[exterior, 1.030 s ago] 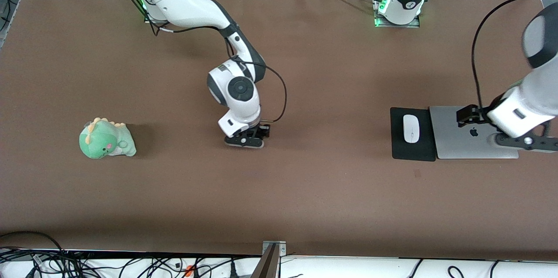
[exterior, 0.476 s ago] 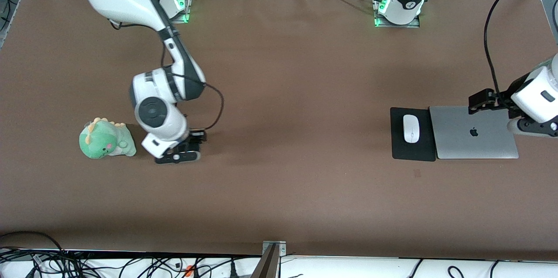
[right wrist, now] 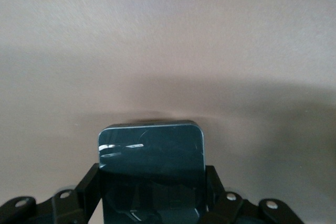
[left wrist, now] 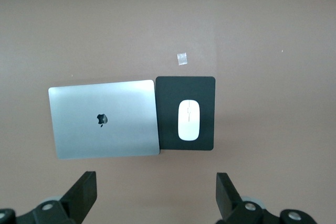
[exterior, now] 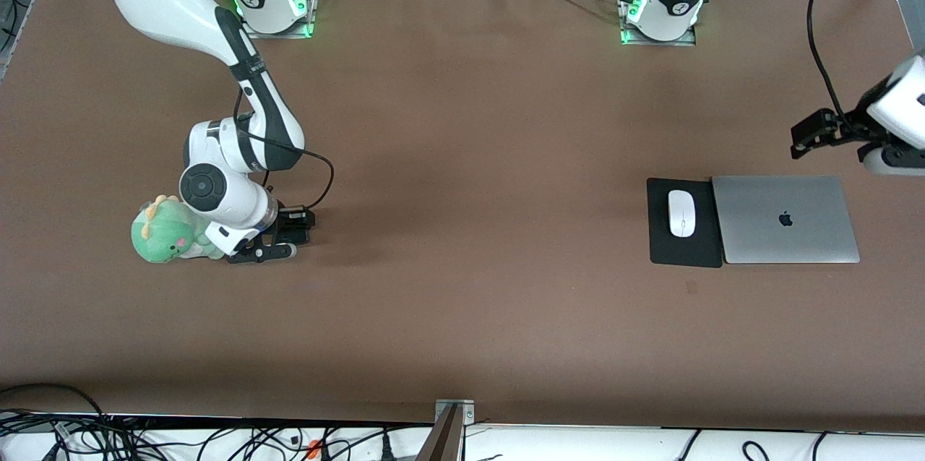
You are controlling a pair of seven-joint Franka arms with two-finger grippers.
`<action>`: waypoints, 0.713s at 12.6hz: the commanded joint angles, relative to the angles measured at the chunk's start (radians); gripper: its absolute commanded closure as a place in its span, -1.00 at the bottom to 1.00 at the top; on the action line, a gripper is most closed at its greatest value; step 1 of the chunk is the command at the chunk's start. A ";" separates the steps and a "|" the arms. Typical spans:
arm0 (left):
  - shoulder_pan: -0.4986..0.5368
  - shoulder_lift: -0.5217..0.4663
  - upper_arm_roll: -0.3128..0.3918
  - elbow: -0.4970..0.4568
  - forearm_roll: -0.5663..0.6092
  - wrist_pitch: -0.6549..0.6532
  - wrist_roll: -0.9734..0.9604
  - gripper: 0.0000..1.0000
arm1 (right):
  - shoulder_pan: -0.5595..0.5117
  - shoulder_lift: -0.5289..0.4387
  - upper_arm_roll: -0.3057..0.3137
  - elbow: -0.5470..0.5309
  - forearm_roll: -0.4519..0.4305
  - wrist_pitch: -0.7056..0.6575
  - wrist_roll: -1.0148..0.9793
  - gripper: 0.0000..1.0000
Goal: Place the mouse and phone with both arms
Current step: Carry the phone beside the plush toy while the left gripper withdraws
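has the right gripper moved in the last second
Yes. The right gripper, shut on the phone, has travelled toward the right arm's end of the table and is now beside the green plush toy.

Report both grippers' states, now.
Left gripper: open, holding nothing, up over the table beside the laptop.
Right gripper: shut on the phone, low beside the green plush toy.

The mouse (exterior: 681, 213) lies on the mouse mat (exterior: 683, 253), which touches the laptop (exterior: 785, 219) on the side toward the right arm's end of the table. The left gripper (left wrist: 155, 195), fingers (left wrist: 85, 190) spread wide, hangs above bare table just beside the laptop. The phone (right wrist: 150, 166) sits clamped between the right gripper's (exterior: 264, 253) fingers (right wrist: 90, 184), just beside the plush dinosaur (exterior: 168, 233).
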State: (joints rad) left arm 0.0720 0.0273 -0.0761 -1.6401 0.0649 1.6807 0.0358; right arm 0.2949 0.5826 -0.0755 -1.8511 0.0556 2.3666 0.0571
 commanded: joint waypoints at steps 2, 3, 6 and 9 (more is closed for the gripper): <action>-0.017 -0.056 0.021 -0.070 -0.024 0.025 0.023 -1.00 | -0.028 -0.035 -0.007 -0.086 0.015 0.085 -0.048 -0.03; -0.018 -0.050 0.018 -0.058 -0.022 0.024 0.018 -1.00 | -0.039 -0.027 -0.006 -0.088 0.015 0.089 -0.052 -0.03; -0.032 -0.046 0.012 -0.035 -0.019 0.022 0.018 -1.00 | -0.065 -0.006 -0.006 -0.092 0.015 0.126 -0.072 -0.33; -0.032 -0.046 -0.013 -0.029 -0.017 -0.004 0.016 -1.00 | -0.069 -0.048 -0.004 -0.086 0.020 0.102 -0.034 -1.00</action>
State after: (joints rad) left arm 0.0418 -0.0116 -0.0855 -1.6792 0.0642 1.6974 0.0359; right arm 0.2352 0.5841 -0.0897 -1.9257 0.0569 2.4747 0.0172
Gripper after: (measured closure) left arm 0.000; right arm 0.040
